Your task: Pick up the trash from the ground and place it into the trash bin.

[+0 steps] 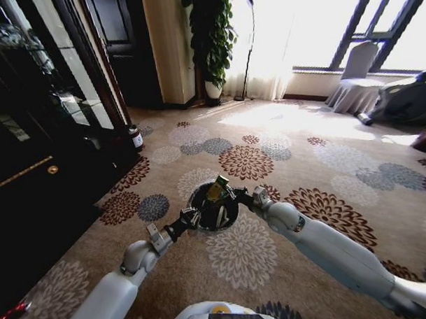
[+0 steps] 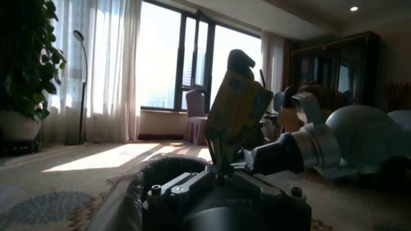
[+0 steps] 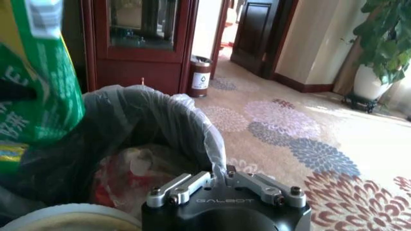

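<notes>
While the right gripper is holding the bin (image 1: 200, 202) so it won't tip, the left gripper is pinching the green wrapper (image 1: 216, 189) above it, to drop in.

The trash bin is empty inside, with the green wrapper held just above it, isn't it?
Not empty: the right wrist view shows pale and red litter already lying inside the trash bin. The green wrapper is indeed held above it, by the left hand.

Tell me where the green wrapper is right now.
In the head view the green wrapper sits centre frame, over the trash bin, between both grippers.
</notes>
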